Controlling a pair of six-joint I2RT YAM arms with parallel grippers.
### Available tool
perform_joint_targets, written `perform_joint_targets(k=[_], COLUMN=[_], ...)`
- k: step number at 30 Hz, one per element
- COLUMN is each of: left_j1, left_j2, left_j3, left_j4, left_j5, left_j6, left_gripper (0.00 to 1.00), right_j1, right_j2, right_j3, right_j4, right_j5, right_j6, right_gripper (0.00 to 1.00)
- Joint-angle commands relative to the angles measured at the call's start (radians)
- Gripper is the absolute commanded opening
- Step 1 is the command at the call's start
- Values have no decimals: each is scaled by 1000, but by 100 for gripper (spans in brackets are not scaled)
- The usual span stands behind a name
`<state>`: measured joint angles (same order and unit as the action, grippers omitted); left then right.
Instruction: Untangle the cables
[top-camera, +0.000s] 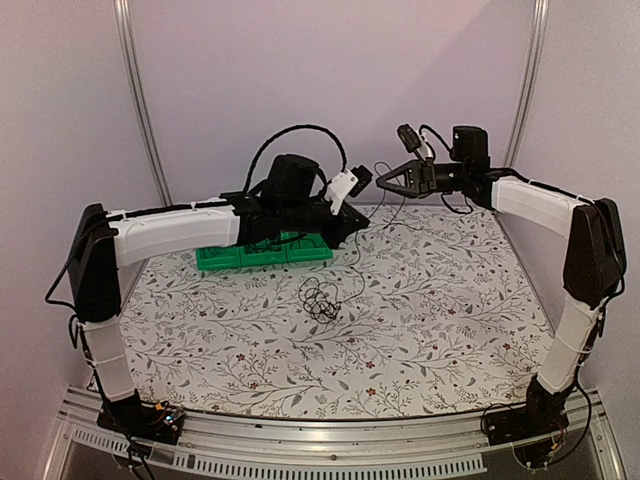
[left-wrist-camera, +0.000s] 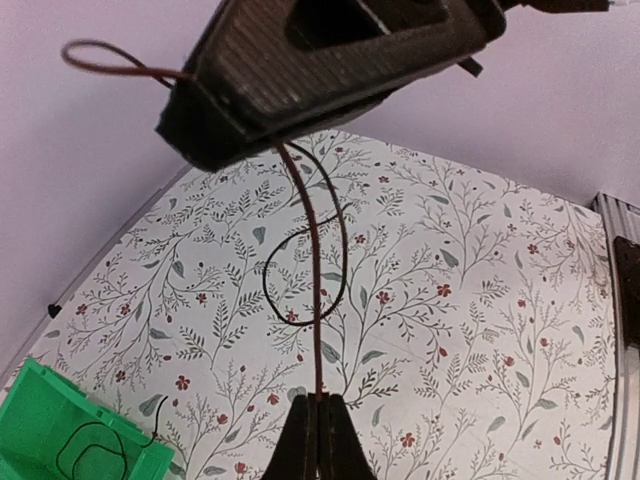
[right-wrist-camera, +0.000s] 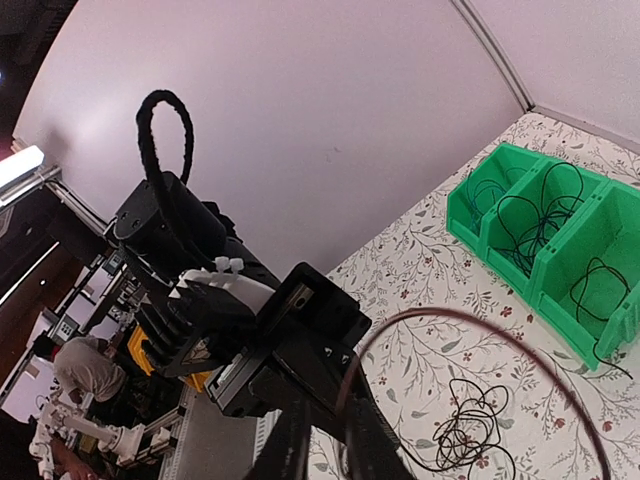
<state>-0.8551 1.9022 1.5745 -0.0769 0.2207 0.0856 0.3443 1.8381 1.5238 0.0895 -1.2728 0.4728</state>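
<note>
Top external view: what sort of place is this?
Probably a robotics lab: left arm and right arm bolted to a floral-covered table, metal frame posts against plain walls, a green bin holding cables.

Free tabletop (top-camera: 450, 300) right of cable tangle (top-camera: 320, 298)

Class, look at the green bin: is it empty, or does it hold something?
Not empty. The right wrist view shows black cables coiled inside the compartments of the green bin.

Arms raised inward, left gripper (left-wrist-camera: 320, 410) clamped and right gripper (top-camera: 382, 180) partly open
</note>
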Motion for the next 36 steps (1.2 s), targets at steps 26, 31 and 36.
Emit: perform_joint_targets(k=[26, 31, 36], left_j1=[154, 162, 178], left_j2=[95, 84, 69], left_j3=[117, 105, 102], left_j4=[248, 243, 243], left_j5=[-84, -74, -46], left_j6=[-714, -745, -791], left_gripper=[0, 0, 0], right_j1=[258, 312, 328], right_j2=[-58, 133, 265], right_j3=[-204, -94, -22], right_j4=[-399, -397, -345], right_j5=[543, 640, 751], right_j6=[-988, -1022, -1010], right_gripper=[49, 59, 65])
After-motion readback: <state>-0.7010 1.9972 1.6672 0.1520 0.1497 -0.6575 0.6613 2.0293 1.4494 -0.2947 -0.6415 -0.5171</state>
